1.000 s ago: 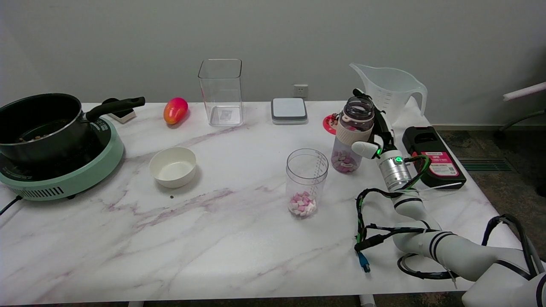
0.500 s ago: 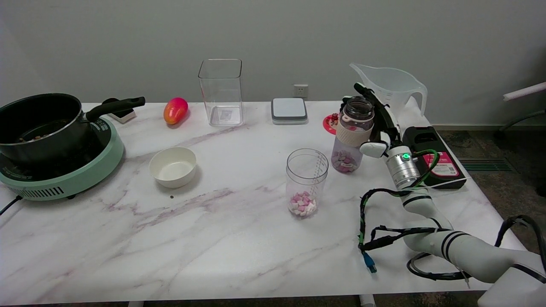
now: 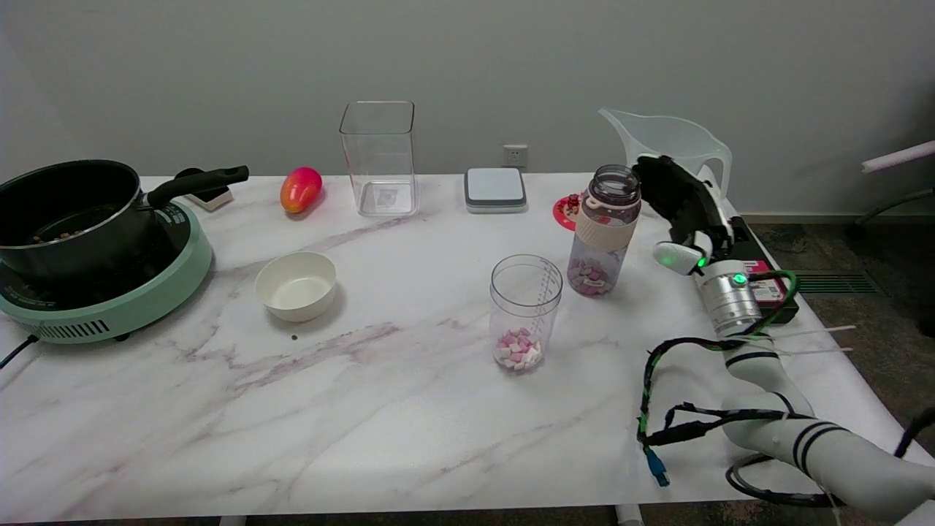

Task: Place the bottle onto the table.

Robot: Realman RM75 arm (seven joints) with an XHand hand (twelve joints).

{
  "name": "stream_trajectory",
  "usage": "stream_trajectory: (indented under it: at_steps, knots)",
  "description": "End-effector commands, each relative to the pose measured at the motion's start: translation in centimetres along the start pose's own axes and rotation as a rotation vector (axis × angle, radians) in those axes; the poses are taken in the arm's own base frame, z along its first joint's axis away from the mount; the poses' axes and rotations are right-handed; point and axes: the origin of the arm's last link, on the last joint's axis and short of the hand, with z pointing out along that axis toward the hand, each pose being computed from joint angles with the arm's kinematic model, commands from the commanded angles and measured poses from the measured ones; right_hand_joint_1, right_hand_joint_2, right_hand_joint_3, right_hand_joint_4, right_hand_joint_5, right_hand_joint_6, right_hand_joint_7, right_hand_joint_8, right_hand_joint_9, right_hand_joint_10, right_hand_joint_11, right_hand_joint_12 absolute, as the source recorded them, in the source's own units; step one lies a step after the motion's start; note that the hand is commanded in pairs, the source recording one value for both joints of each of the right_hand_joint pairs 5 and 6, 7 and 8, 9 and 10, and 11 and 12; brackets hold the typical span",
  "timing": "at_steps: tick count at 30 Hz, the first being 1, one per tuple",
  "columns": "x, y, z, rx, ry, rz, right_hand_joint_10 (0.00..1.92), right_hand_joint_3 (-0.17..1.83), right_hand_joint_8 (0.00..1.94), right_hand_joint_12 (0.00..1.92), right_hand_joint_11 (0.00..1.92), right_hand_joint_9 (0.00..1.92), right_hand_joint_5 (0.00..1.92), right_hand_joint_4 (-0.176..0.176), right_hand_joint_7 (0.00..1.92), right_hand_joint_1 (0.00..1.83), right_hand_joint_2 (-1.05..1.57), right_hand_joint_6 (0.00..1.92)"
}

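Observation:
The bottle [image 3: 603, 230] is clear with a beige band and no cap, with pink and white pieces at its bottom. It stands upright on the marble table [image 3: 380, 394], right of centre. My right hand [image 3: 683, 208] hangs just to the bottle's right, apart from it, fingers spread and holding nothing. Its arm reaches in from the lower right.
A clear measuring cup [image 3: 525, 313] with pink and white pieces stands just left of the bottle. Behind the hand are a large clear jug [image 3: 668, 150] and a black box [image 3: 752, 281]. Farther off sit a white bowl [image 3: 296, 285], a tall clear container [image 3: 378, 157], a pot on a green cooker [image 3: 88, 241].
My hand has let go of the bottle and drawn back to the right. The bottle stays standing on the table.

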Motion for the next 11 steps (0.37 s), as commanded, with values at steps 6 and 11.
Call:
stream_trajectory:
  at_steps: [6,11]
  knots:
    - [9.6,-0.9,-4.6,-0.040,0.209,-0.134,0.35,1.29,0.39,0.43,0.43,0.35,0.26,0.000,0.39,1.29,-1.00,0.26]
    - [9.9,-1.0,-4.2,-0.036,0.219,-0.139,0.30,1.28,0.31,0.38,0.38,0.30,0.18,0.000,0.31,1.29,-1.04,0.18]
